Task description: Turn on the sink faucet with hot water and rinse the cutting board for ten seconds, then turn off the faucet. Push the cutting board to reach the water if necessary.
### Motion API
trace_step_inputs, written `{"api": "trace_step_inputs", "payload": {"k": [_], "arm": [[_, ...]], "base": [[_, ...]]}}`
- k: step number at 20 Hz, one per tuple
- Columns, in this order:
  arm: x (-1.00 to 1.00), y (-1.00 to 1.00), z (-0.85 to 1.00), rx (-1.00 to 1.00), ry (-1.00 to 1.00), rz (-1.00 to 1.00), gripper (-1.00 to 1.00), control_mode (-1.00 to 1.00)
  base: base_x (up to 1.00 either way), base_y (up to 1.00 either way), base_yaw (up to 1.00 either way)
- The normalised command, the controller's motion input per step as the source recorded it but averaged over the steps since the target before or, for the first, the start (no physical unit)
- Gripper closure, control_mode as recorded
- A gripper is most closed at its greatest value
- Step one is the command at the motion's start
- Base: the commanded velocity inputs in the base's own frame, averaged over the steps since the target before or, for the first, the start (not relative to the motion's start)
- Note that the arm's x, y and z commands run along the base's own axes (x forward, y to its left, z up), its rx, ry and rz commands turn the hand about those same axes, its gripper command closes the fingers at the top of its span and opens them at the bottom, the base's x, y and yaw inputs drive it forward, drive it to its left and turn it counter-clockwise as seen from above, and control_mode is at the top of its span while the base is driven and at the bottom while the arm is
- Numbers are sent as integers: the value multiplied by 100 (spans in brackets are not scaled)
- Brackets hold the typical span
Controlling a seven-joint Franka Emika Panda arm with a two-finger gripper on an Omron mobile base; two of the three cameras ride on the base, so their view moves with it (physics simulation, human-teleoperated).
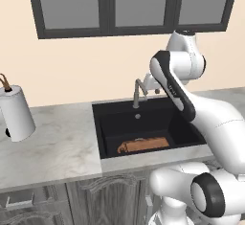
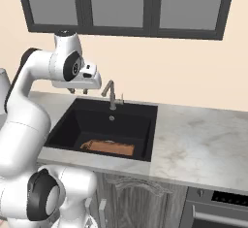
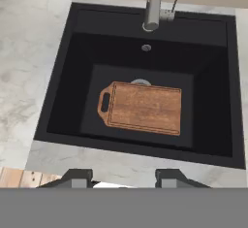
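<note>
The matte black sink (image 1: 107, 123) (image 2: 63, 125) (image 3: 213, 76) is set in the pale marble worktop. The orange-brown cutting board (image 1: 143, 145) (image 2: 109, 147) (image 3: 143, 107) lies flat on the basin floor toward the front, handle end to the left, partly covering the drain (image 3: 140, 82). The grey sink faucet (image 1: 139, 92) (image 2: 111, 95) (image 3: 154, 4) stands at the back rim, its small lever (image 3: 170, 12) on the right side. My gripper (image 1: 156, 91) (image 2: 78, 91) (image 3: 123, 177) hovers open and empty high over the basin, beside the spout, touching nothing. The water is out of view.
A white paper towel roll (image 1: 16, 114) stands on the worktop left of the sink. Bare marble worktop (image 2: 198, 139) stretches to the right, with an oven front (image 2: 218, 207) below it. A window (image 1: 129, 4) is on the wall behind.
</note>
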Motion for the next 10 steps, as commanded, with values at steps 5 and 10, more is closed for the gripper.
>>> {"api": "trace_step_inputs", "payload": {"k": [5, 10], "arm": [[-4, -26, -2, 1, 0, -1, -100, -100], [2, -79, -1, 14, 0, -1, -100, -100]], "base": [[0, 0, 0], [0, 0, 0]]}}
